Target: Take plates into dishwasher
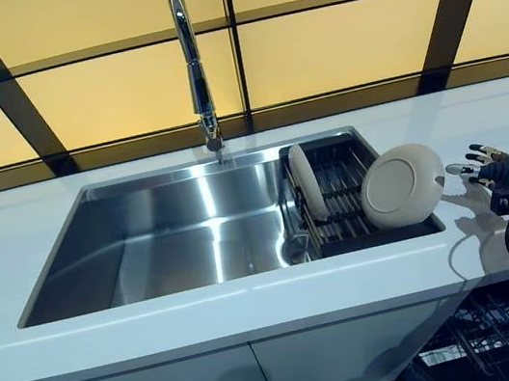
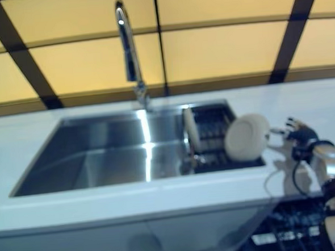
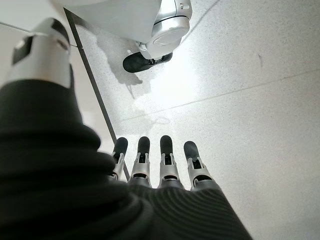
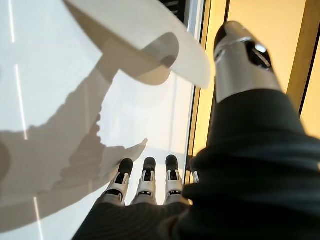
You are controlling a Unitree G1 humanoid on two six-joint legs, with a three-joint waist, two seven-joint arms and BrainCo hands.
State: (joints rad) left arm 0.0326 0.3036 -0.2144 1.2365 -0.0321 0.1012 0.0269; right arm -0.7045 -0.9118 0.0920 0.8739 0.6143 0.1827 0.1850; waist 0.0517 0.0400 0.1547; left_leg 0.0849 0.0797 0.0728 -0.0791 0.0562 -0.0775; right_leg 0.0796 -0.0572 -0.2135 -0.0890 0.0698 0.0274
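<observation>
Two cream plates stand in a dark dish rack (image 1: pixel 334 199) at the right end of the steel sink (image 1: pixel 183 232). One plate (image 1: pixel 306 182) stands on edge at the rack's left. The other plate (image 1: pixel 401 186) leans at the rack's right end, its rim showing in the right wrist view (image 4: pixel 150 40). My right hand (image 1: pixel 496 172) is open over the white counter just right of that plate, fingers straight, not touching it. My left hand (image 3: pixel 160 165) is open, hanging low over the floor, and holds nothing.
A tall chrome tap (image 1: pixel 192 64) rises behind the sink. The white counter (image 1: pixel 206 306) runs along the front. An open dishwasher's wire rack (image 1: pixel 499 335) shows below the counter at lower right.
</observation>
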